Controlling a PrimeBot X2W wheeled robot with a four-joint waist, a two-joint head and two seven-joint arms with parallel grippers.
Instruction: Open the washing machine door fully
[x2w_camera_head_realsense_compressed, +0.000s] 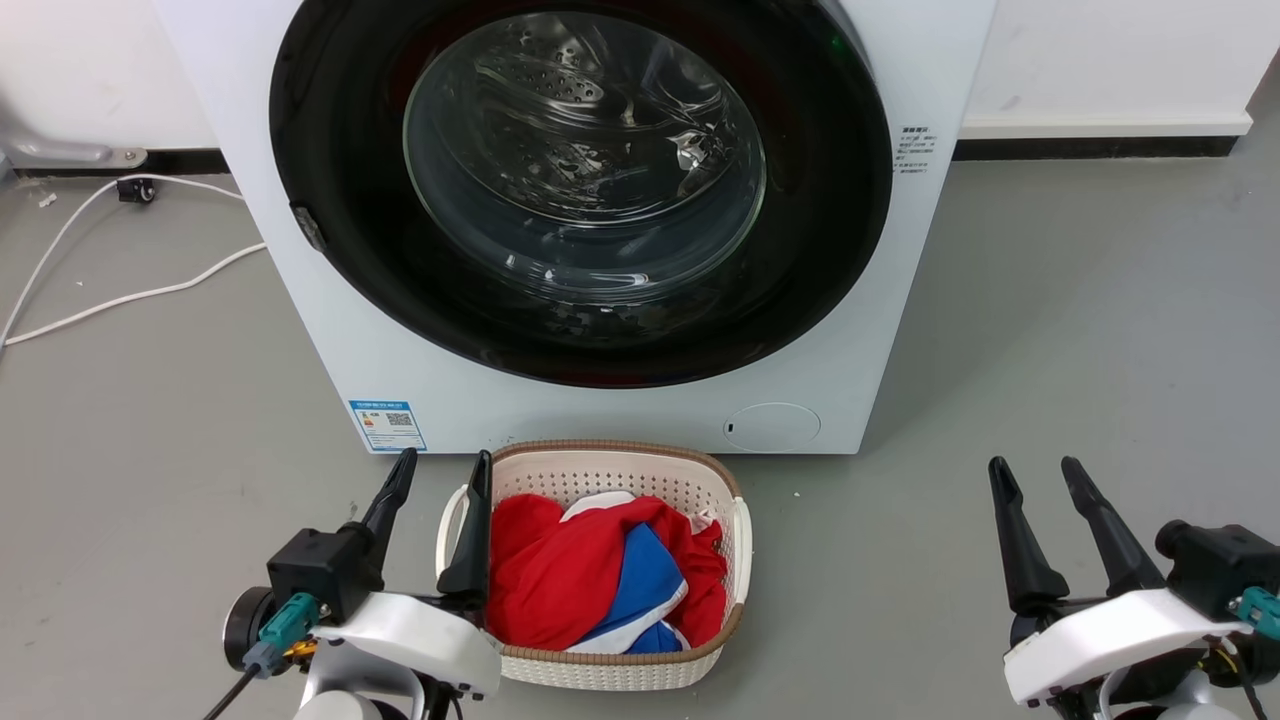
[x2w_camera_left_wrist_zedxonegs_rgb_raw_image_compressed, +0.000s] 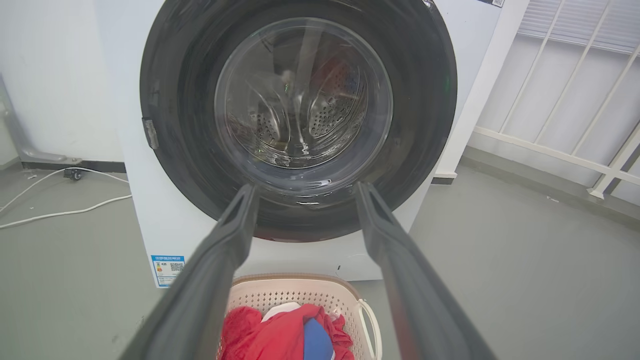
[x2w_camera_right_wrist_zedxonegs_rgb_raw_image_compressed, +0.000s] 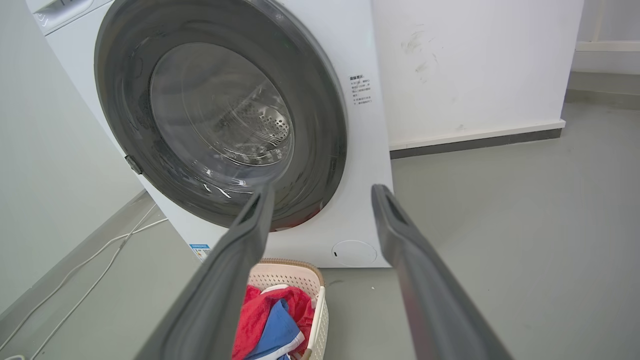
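The white washing machine (x2w_camera_head_realsense_compressed: 620, 410) stands straight ahead on the grey floor. Its round glossy black door (x2w_camera_head_realsense_compressed: 330, 130) with the bulging glass bowl (x2w_camera_head_realsense_compressed: 585, 150) lies flat against the front, shut; a small latch piece (x2w_camera_head_realsense_compressed: 308, 227) sits on its left rim. The same door (x2w_camera_left_wrist_zedxonegs_rgb_raw_image_compressed: 170, 100) and washing machine (x2w_camera_left_wrist_zedxonegs_rgb_raw_image_compressed: 145, 210) face the left wrist view, and the door (x2w_camera_right_wrist_zedxonegs_rgb_raw_image_compressed: 320, 125) on the washing machine (x2w_camera_right_wrist_zedxonegs_rgb_raw_image_compressed: 370, 165) appears at an angle in the right wrist view. My left gripper (x2w_camera_head_realsense_compressed: 440, 472) is open at the lower left, well short of the machine. My right gripper (x2w_camera_head_realsense_compressed: 1040, 475) is open at the lower right, holding nothing.
A cream laundry basket (x2w_camera_head_realsense_compressed: 600, 475) with red, blue and white clothes sits on the floor directly before the machine, beside my left gripper. A white cable (x2w_camera_head_realsense_compressed: 130, 295) runs over the floor at the left. A white wall with dark skirting (x2w_camera_head_realsense_compressed: 1100, 147) stands behind at the right.
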